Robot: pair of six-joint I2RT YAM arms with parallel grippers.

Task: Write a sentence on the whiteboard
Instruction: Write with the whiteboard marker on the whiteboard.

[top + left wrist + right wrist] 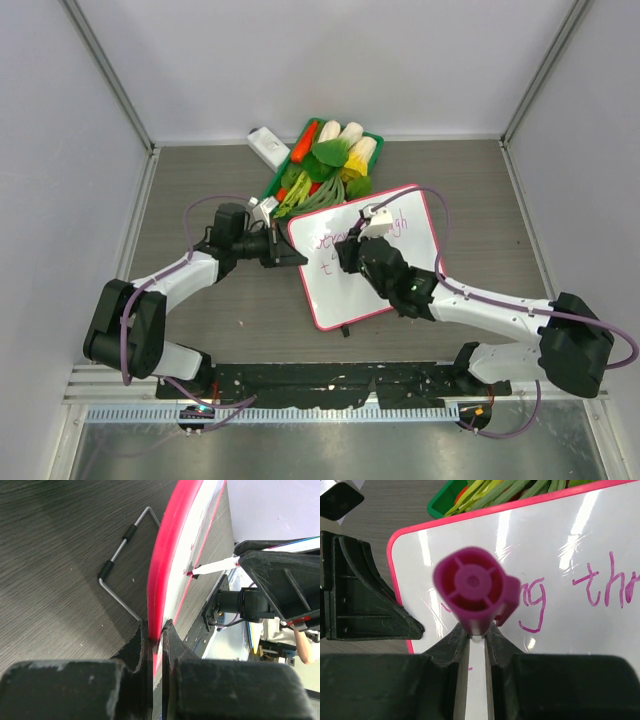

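The whiteboard (385, 275) is held up at a slant over the middle of the bench (200, 330), with its far corner sitting just in front of a green basket (335, 165) of vegetables. A small white block (268, 147) is resting beside the basket's left end. The left pincer (297, 257) is reaching in from the left and clamping the board's left edge. In the left wrist view its two fingers (137, 642) are pressing on either side of the pink-red rim, with no gap showing. A bent wire stand (117, 555) with black sleeves is behind the board. The right pincer (352, 250) is hovering over the board's left half, clenched on a magenta marker (472, 587). In the right wrist view the marker's round rear end is pointing straight at the camera, and the fingers are squeezing its barrel from both sides. The left wrist view shows the marker's tip touching the white surface. The sentence (600, 587) is running across the upper part of the board in thin magenta letters. Here "ng" and then "th" are readable, while the marker and the arm are hiding the first letters. From above, a lone "t" is starting a second line beneath.
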